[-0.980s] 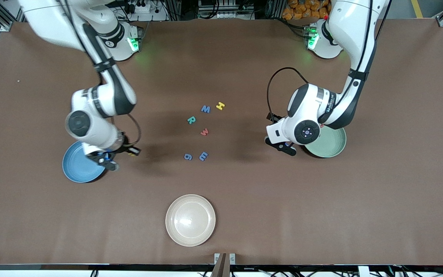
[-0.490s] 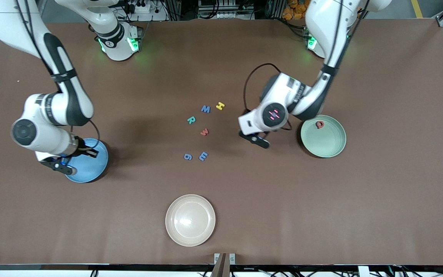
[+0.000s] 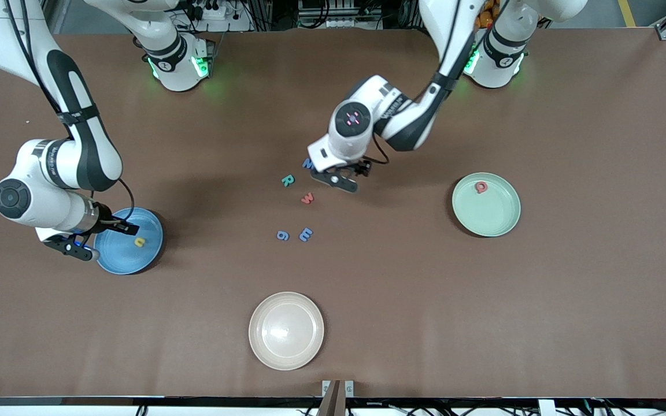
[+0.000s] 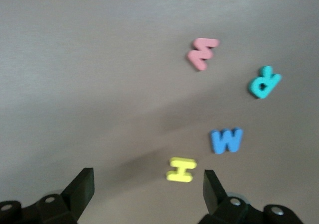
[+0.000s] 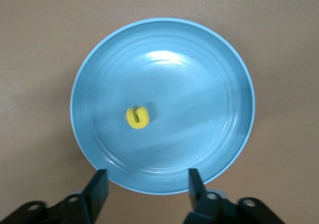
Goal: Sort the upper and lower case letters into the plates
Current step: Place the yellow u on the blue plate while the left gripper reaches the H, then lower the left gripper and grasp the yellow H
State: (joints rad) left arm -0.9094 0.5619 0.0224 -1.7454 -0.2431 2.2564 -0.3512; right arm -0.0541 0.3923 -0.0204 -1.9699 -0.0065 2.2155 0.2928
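Note:
The sky blue plate (image 3: 119, 260) holds the yellow u (image 3: 139, 242). My right gripper (image 3: 95, 237) hangs open and empty over that plate's rim; in the right wrist view the u (image 5: 137, 117) lies in the plate (image 5: 199, 84) between the open fingers (image 5: 97, 186). The mint green plate (image 3: 495, 222) holds the red Q (image 3: 481, 186). My left gripper (image 3: 349, 175) is open and empty, well above the yellow H (image 4: 181, 169), which it hides in the front view. Beside it lie the blue M/W (image 4: 226, 140), teal R (image 3: 288, 181), red w (image 3: 307, 198), blue g (image 3: 282, 235) and blue e (image 3: 306, 234).
A cream-beige plate (image 3: 263, 346) sits empty near the table's front edge, nearer the camera than the letters. The brown table (image 3: 483, 318) runs between the plates.
My left arm swung from the green plate to over the H, leaving the red Q in that plate. My right gripper let go of the yellow u in the blue plate after carrying it there.

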